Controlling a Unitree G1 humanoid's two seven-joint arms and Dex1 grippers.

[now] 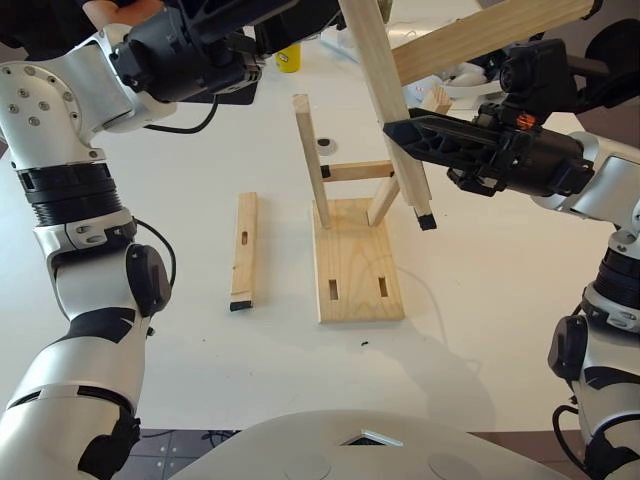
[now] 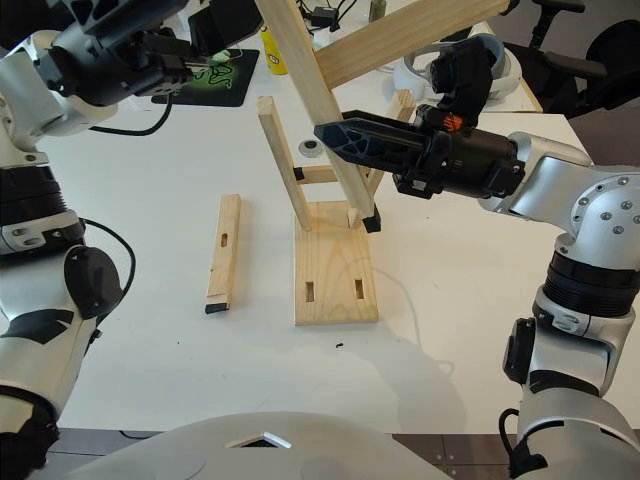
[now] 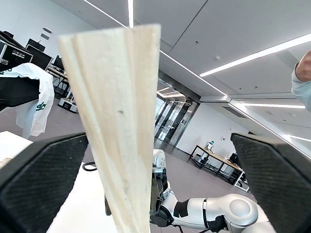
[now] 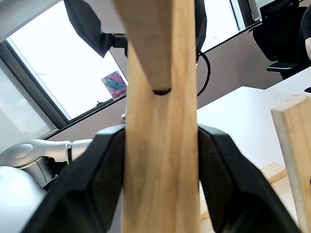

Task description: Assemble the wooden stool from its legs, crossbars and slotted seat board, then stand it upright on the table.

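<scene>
The slotted seat board (image 1: 358,262) lies flat on the white table (image 1: 480,300). Two legs stand in its far end, with a crossbar (image 1: 357,171) joining them. A loose leg (image 1: 243,248) lies on the table left of the board. My right gripper (image 1: 400,134) is shut on a long leg (image 1: 392,95) held steeply above the board, its black foot cap (image 1: 427,221) near the board's far right corner. A second bar (image 1: 490,30) runs from that leg to the upper right. In the right wrist view both fingers (image 4: 104,170) press the leg (image 4: 160,160). My left gripper (image 3: 159,141) stands open around that leg's upper end (image 3: 121,121).
A yellow container (image 1: 288,57) and a black mat (image 2: 205,80) sit at the table's far side. A white headset (image 2: 482,58) lies at the back right. Bare table lies in front of the board and on its right.
</scene>
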